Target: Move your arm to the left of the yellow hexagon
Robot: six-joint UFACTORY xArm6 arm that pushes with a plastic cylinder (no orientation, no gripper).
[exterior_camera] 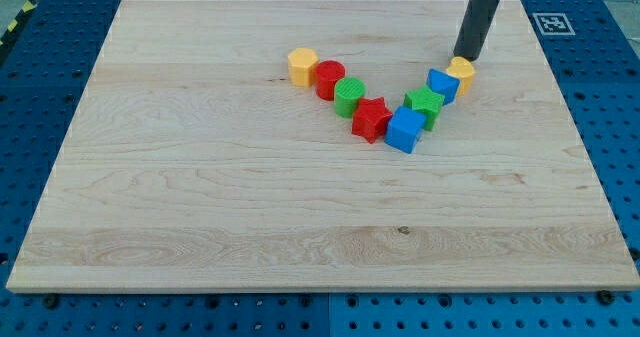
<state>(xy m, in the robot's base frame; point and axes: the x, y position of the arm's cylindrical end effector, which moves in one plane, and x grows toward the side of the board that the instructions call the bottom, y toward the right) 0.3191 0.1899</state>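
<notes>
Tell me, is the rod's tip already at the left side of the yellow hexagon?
No, my tip is at the view's right end of the row, by another yellow block, far from the yellow hexagon.

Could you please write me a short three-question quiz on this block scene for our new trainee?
1. True or false: my tip rests at the yellow hexagon on the view's left end of the V-shaped row.
2. Which block sits directly right of that hexagon? A) red cylinder B) green cylinder C) red star
3. Fill in: the tip is beside the other yellow block, at the row's ____ end.

Key: 1 false; 2 A; 3 right.
</notes>
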